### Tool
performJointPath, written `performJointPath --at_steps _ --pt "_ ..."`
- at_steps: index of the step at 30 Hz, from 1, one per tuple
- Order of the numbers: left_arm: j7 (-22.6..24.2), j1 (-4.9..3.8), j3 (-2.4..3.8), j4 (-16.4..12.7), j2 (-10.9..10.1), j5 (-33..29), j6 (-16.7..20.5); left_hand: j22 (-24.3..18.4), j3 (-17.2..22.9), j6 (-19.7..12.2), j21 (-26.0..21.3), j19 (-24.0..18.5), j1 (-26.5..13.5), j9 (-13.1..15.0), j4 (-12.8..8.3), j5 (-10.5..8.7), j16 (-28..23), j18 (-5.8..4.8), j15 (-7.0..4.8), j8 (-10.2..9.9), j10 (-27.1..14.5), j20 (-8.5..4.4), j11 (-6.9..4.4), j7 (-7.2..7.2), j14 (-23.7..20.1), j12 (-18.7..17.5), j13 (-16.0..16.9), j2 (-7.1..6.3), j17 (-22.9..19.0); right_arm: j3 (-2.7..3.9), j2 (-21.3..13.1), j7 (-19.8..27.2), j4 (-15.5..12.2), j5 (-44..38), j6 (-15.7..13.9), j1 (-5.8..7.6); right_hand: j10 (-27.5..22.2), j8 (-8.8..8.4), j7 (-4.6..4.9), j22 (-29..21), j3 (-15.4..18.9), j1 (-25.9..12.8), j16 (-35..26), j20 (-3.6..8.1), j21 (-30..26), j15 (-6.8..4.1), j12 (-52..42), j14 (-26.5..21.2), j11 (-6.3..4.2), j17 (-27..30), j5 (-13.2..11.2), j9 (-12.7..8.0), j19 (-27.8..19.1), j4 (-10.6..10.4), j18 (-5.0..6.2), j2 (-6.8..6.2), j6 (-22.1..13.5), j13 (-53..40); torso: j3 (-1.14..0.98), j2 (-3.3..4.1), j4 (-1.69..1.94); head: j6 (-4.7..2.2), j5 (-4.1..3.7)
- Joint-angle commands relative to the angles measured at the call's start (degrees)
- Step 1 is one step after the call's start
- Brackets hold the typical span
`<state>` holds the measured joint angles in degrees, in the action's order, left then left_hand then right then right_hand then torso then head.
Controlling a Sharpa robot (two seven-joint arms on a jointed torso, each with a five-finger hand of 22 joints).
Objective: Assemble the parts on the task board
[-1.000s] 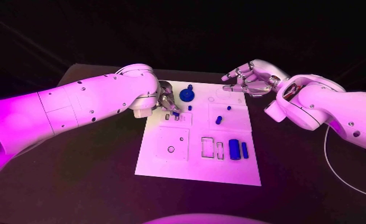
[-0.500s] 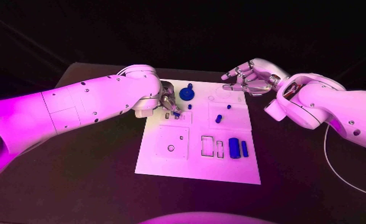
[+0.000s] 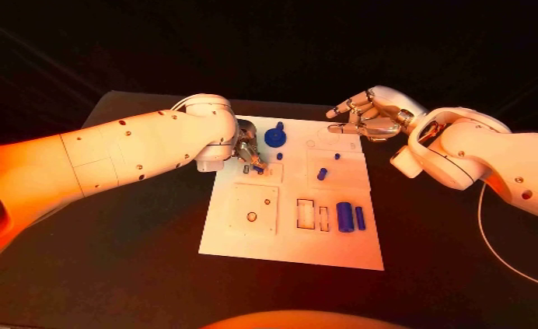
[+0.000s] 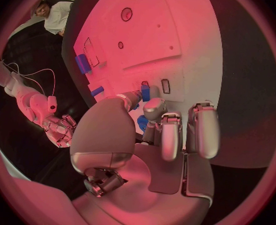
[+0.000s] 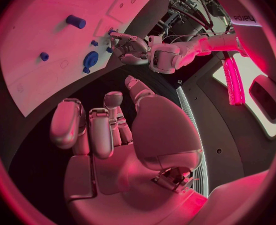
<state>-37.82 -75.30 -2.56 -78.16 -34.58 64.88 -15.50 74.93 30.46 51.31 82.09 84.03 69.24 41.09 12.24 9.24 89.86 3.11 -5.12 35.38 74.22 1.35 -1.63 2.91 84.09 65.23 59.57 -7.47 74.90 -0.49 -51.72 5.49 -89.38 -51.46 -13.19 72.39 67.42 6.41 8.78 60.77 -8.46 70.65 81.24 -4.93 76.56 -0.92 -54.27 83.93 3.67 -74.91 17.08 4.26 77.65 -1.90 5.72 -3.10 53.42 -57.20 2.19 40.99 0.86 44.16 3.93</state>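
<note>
The white task board point(image 3: 287, 237) lies mid-table. My left hand point(image 3: 248, 152) is low over the board's back left part and pinches a small blue part point(image 3: 259, 167) between thumb and finger. In the left wrist view this part point(image 4: 145, 92) stands beside a small rectangular slot point(image 4: 165, 86). My right hand point(image 3: 365, 117) hovers over the board's back right corner, fingers apart and loosely bent, holding nothing. A round blue knob point(image 3: 274, 138) sits at the back of the board. A blue peg point(image 3: 322, 175) stands in the middle and two blue blocks point(image 3: 344, 218) lie at the right.
Empty outlined recesses point(image 3: 304, 215) and a square plate with a hole point(image 3: 253, 216) mark the board's near half. The black table point(image 3: 124, 267) surrounds the board. The right wrist view shows the knob point(image 5: 90, 60), the peg point(image 5: 76, 21) and my left hand point(image 5: 130, 47).
</note>
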Motion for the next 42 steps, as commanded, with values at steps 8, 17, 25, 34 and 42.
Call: performJointPath --at_steps 8,17,25,34,42 --pt "-0.43 0.62 -0.27 -0.85 -0.56 1.22 -3.10 2.29 10.67 0.10 -0.39 1.58 -0.55 0.38 -10.42 0.95 0.14 -0.39 -0.04 0.50 0.60 -0.27 -0.08 -0.41 5.91 0.42 0.19 0.17 15.10 0.00 0.06 0.38 0.13 0.01 1.58 -0.05 -0.17 0.20 -0.05 -0.31 0.25 -0.36 -0.19 -0.06 -0.39 -0.01 0.04 3.05 -0.05 0.04 0.23 -0.07 -0.33 -0.09 -0.08 -0.04 0.00 0.25 0.01 0.02 0.00 0.38 0.10" --pt "-0.42 0.66 -0.27 -0.78 -0.34 0.89 -2.95 2.33 10.69 0.20 -0.39 1.59 -1.11 0.50 -10.36 1.06 0.14 -0.40 -0.05 0.58 0.68 -0.27 -0.09 -0.45 5.91 0.47 0.24 0.12 15.10 0.00 0.11 0.34 0.12 -0.07 1.82 -0.06 -0.26 0.20 -0.04 -0.37 0.30 -0.41 -0.13 -0.06 -0.42 0.00 0.11 3.07 -0.04 -0.08 0.33 -0.08 -0.36 -0.18 -0.07 0.03 -0.04 0.35 -0.01 0.01 0.02 0.40 0.31" --pt "-0.43 0.66 -0.27 -0.03 0.20 0.38 -2.82 2.56 10.41 0.81 -0.31 1.69 -3.70 0.84 -9.14 1.02 0.14 -0.44 -0.16 0.84 1.12 -0.35 -0.28 -0.75 5.91 0.88 0.63 0.97 15.10 0.00 0.13 0.29 0.09 -0.09 1.84 -0.06 -0.29 0.21 -0.04 -0.37 0.36 -0.45 -0.17 -0.06 -0.42 0.00 0.10 3.06 -0.03 -0.03 0.43 -0.08 -0.35 -0.27 -0.07 0.12 -0.06 0.37 -0.05 0.01 0.00 0.42 0.29" --pt "-0.59 0.65 -0.28 2.55 1.90 0.04 -4.67 2.60 6.53 1.91 -0.42 1.76 -9.79 0.84 -4.97 0.77 0.14 -0.44 -0.34 0.56 1.13 -0.52 -0.49 -1.08 5.91 1.02 0.66 1.84 15.10 0.00 0.10 0.28 0.01 -0.02 1.14 -0.06 -0.23 0.30 -0.06 -0.36 0.38 -0.27 -0.17 -0.05 -0.43 -0.02 -0.12 3.07 -0.07 -0.06 0.82 -0.08 -0.32 -0.39 -0.07 0.46 -0.06 0.28 -0.05 0.05 -0.02 0.49 0.28" --pt "-0.60 0.72 -0.37 3.66 2.71 0.02 -5.38 2.70 5.21 2.28 -0.41 1.81 -11.17 0.74 -3.99 0.81 0.14 -0.45 -0.43 0.29 1.19 -0.62 -0.58 -1.18 5.91 1.20 0.85 2.32 15.10 0.00 0.10 0.22 0.06 0.31 1.18 -0.06 -0.23 0.30 -0.06 -0.36 0.38 -0.27 -0.17 -0.05 -0.43 -0.02 -0.12 3.07 -0.07 -0.06 0.82 -0.08 -0.32 -0.39 -0.07 0.46 -0.06 0.28 -0.06 0.03 0.02 0.67 0.27"
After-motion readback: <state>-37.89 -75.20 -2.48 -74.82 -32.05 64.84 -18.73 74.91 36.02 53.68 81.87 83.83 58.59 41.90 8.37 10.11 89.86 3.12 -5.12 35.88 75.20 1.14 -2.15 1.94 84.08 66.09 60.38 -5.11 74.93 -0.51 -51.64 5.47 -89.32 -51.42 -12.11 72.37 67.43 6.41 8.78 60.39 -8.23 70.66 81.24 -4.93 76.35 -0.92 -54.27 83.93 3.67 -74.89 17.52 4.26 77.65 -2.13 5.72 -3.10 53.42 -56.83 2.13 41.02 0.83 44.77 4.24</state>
